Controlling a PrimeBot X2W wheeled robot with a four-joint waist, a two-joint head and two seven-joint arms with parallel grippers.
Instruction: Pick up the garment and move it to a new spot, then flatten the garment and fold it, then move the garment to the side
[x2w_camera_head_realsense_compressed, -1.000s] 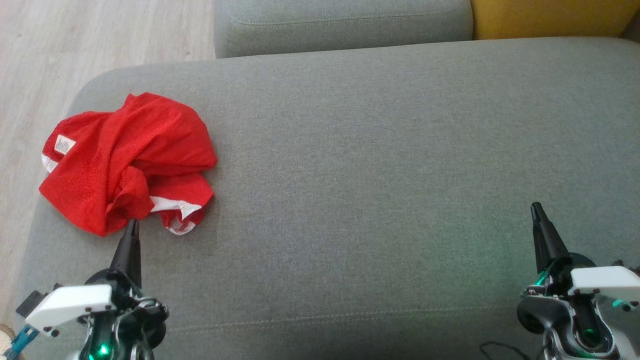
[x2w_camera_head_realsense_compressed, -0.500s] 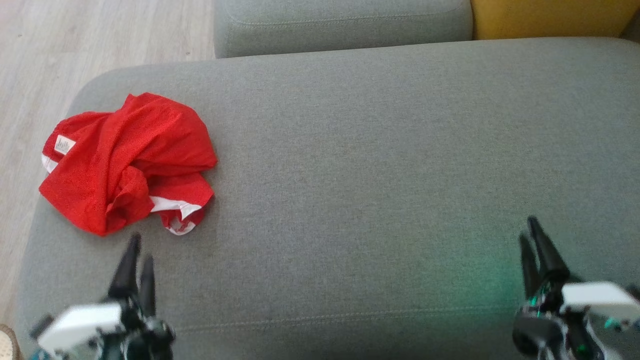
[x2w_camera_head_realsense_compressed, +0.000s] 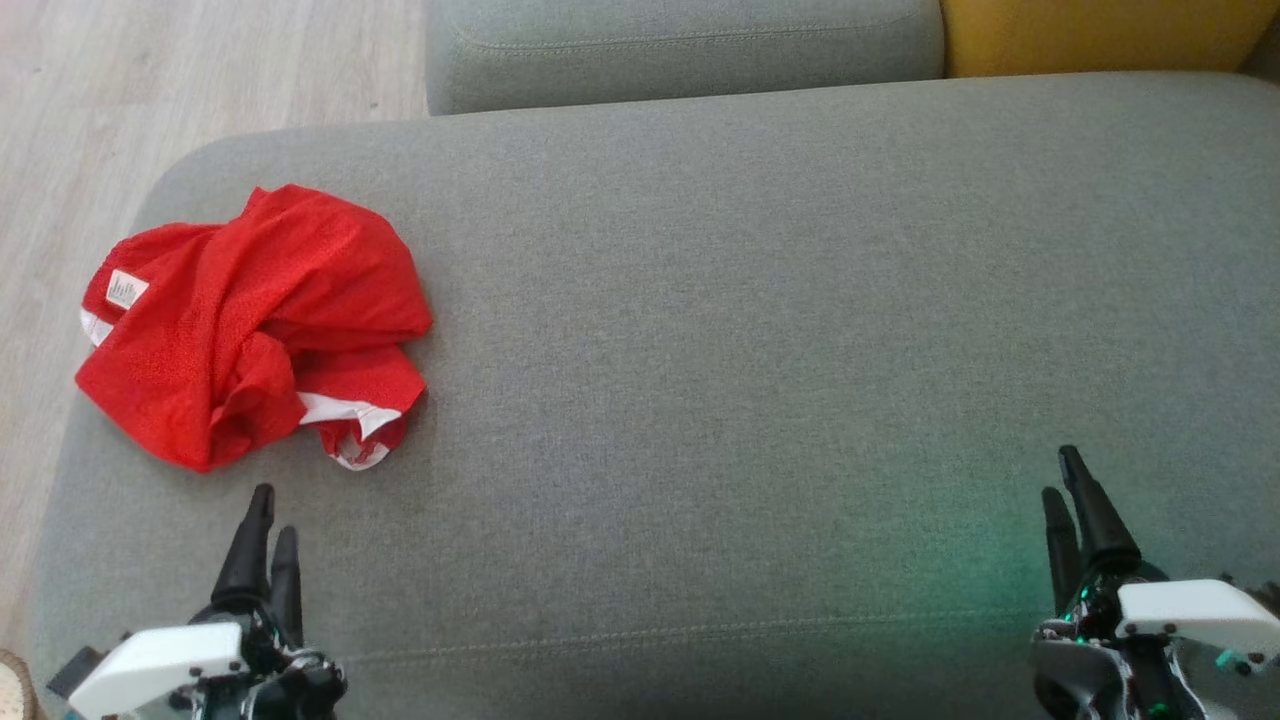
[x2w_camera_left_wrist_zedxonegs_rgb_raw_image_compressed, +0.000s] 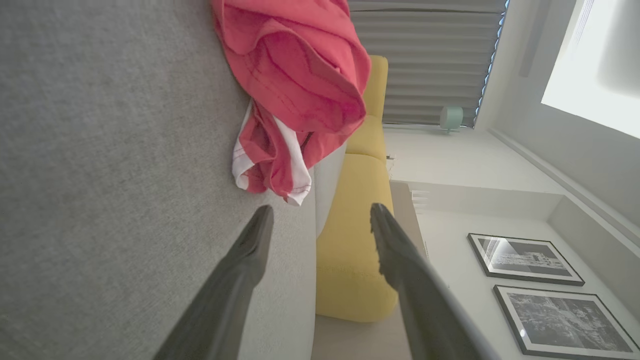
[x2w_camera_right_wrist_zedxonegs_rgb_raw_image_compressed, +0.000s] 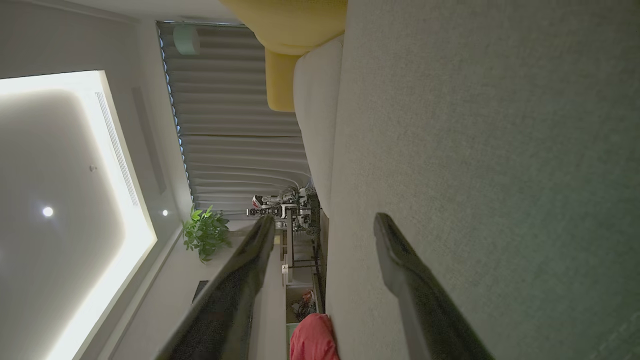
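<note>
The garment (x2w_camera_head_realsense_compressed: 255, 320) is a red shirt with white trim, crumpled in a heap at the left end of the grey sofa seat (x2w_camera_head_realsense_compressed: 740, 330). My left gripper (x2w_camera_head_realsense_compressed: 272, 512) hovers just short of its near edge, open and empty. In the left wrist view the garment (x2w_camera_left_wrist_zedxonegs_rgb_raw_image_compressed: 295, 90) lies ahead of the spread fingers (x2w_camera_left_wrist_zedxonegs_rgb_raw_image_compressed: 250, 250). At the lower right my right gripper (x2w_camera_head_realsense_compressed: 1062, 475) stands open over bare cushion, far from the cloth. A small part of the garment (x2w_camera_right_wrist_zedxonegs_rgb_raw_image_compressed: 312, 340) appears low in the right wrist view, between the fingers (x2w_camera_right_wrist_zedxonegs_rgb_raw_image_compressed: 400, 260).
The seat's rounded left edge drops to a pale wood floor (x2w_camera_head_realsense_compressed: 150, 90). A grey back cushion (x2w_camera_head_realsense_compressed: 680, 50) and a yellow cushion (x2w_camera_head_realsense_compressed: 1100, 35) border the far side. The wide stretch of seat between my grippers is bare.
Both grippers have opened from shut. Both have drawn back a little toward the near edge of the seat. The garment has not moved.
</note>
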